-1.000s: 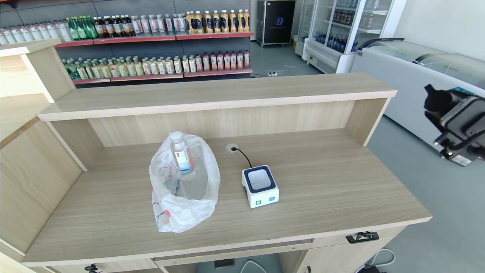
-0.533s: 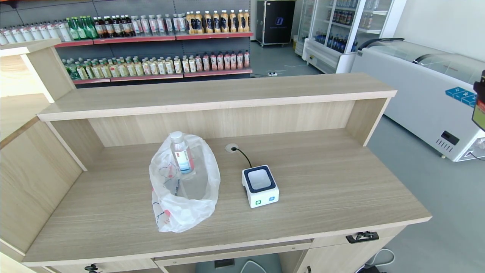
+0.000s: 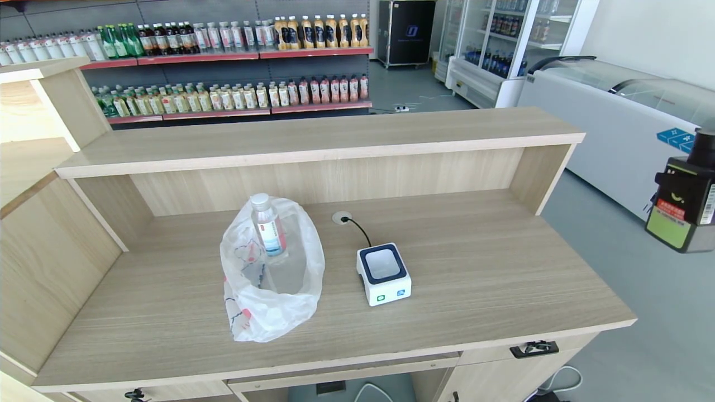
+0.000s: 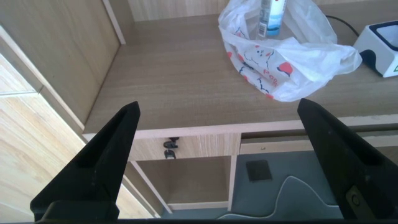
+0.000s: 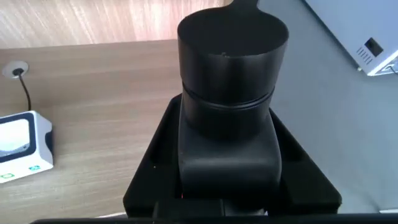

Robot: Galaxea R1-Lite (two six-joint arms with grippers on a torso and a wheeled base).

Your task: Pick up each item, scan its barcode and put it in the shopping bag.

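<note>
Clamps in the right gripper (image 5: 227,165) a black container (image 3: 682,207) with a round black cap, green and red labels and a barcode strip on one side; presses the fingers against both flanks of its square body. Carries it off the right end of the counter (image 3: 475,290), at 3 o'clock from the scanner (image 3: 383,273) and well apart from it.

Spreads the left gripper (image 4: 219,109) wide with nothing between the fingers, above the counter's front edge, at about 7 o'clock from the shopping bag (image 3: 272,279).

Finds that bag, translucent white plastic with red and blue print, standing mouth-open on the counter at 9 o'clock from the scanner, near it but apart. Holds a water bottle (image 3: 268,226) with a white cap, nearly upright against the bag's 12 o'clock side.

Faces the scanner's dark-rimmed window upward, with a black cable (image 3: 357,229) running to a grommet (image 3: 341,218) at 11 o'clock.
</note>
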